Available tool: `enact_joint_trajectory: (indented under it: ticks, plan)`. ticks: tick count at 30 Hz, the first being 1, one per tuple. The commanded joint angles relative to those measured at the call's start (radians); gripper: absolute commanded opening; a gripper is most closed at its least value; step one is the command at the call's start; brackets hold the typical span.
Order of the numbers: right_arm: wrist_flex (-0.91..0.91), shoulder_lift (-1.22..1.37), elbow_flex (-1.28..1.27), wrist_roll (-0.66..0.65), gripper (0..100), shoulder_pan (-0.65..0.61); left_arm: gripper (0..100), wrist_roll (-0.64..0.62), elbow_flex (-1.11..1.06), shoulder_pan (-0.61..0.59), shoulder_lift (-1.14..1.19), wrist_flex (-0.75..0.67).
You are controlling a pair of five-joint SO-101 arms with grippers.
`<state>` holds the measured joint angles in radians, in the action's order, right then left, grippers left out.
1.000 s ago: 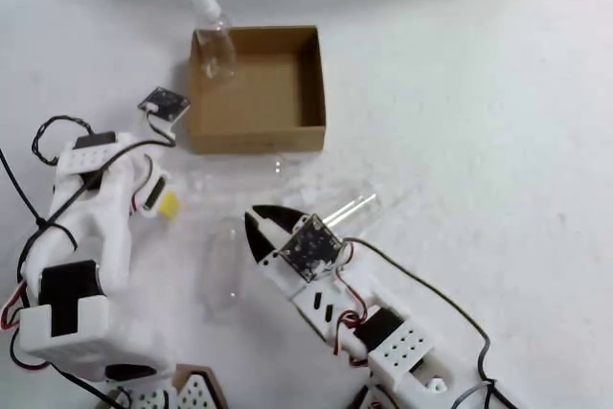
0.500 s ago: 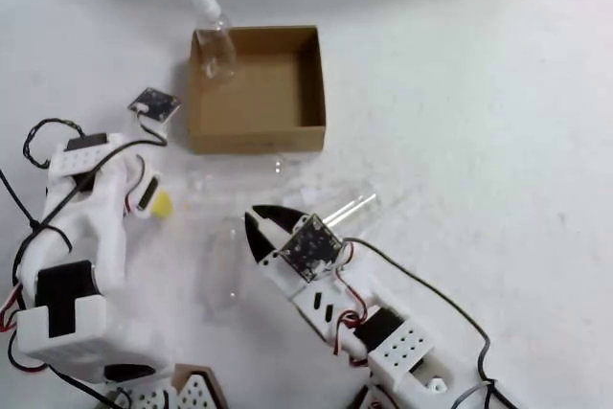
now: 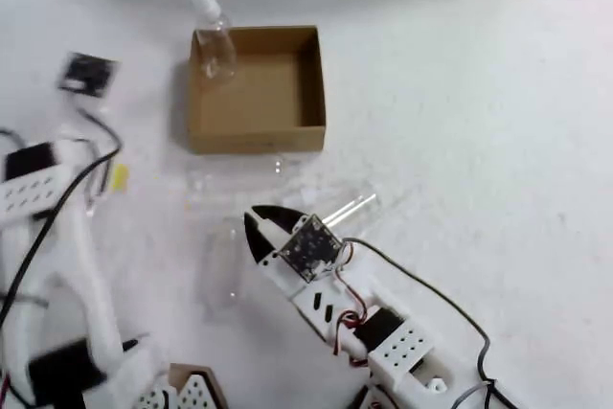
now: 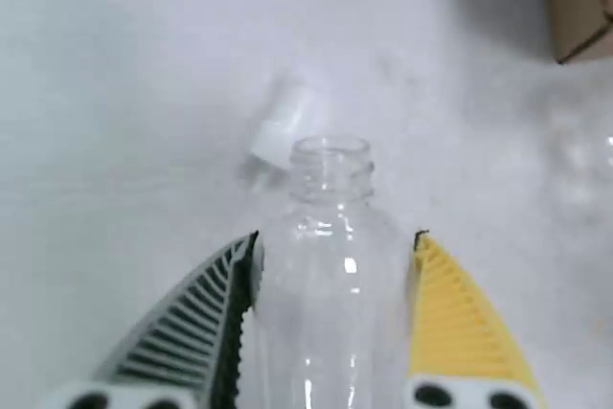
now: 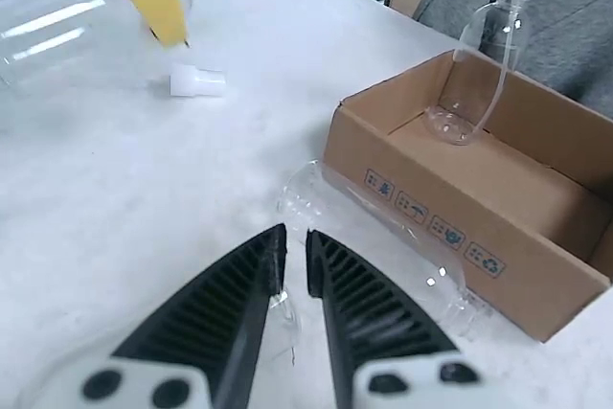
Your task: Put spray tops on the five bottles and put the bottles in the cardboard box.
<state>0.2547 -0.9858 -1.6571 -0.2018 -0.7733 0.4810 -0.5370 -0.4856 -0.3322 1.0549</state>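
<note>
The left end effector [image 4: 337, 237] is clamped on an open bottle [image 4: 330, 304], one finger pressed to each side below the neck, the mouth bare. That's the worry: smooth clear plastic, gripped on a curve, looks likely to twist or slide out if the squeeze is light, or to buckle if it's hard. The white top [image 4: 284, 122] lies loose on the desk [image 3: 479, 93] just beyond the mouth, and a careless sweep could knock it away.

The left arm is out at the left side of the desk, well apart from the cardboard box [image 3: 257, 131]. The right arm stretches low from the near edge. The right end effector [image 5: 295, 233] has its fingers drawn together to a slit with nothing gripped, aimed at a spare bottle [image 5: 383, 227] lying along the box's front wall. A nudge there would probably set it rolling. One capped bottle [image 5: 484, 74] stands in a corner of the box, so most of the job looks undone.
</note>
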Motion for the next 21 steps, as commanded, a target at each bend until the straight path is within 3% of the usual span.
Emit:
enact_joint_trajectory:
  ticks: [1, 11, 16, 21]
  plan:
    - [-0.004, -0.018, -0.009, -0.012, 1.5, -0.005, 3, -0.014, 0.083, -0.133, -0.116, 0.023]
    - [-0.015, -0.012, -0.005, -0.005, 1.5, -0.005, 3, -0.012, 0.462, -0.398, 0.17, 0.209]
    - [-0.186, -0.016, 0.066, -0.002, 1.5, -0.005, 3, -0.012, 0.565, -0.53, 0.259, 0.226]
    - [-0.349, -0.018, 0.164, 0.058, 1.5, 0.059, 3, -0.011, 0.572, -0.584, 0.282, 0.224]
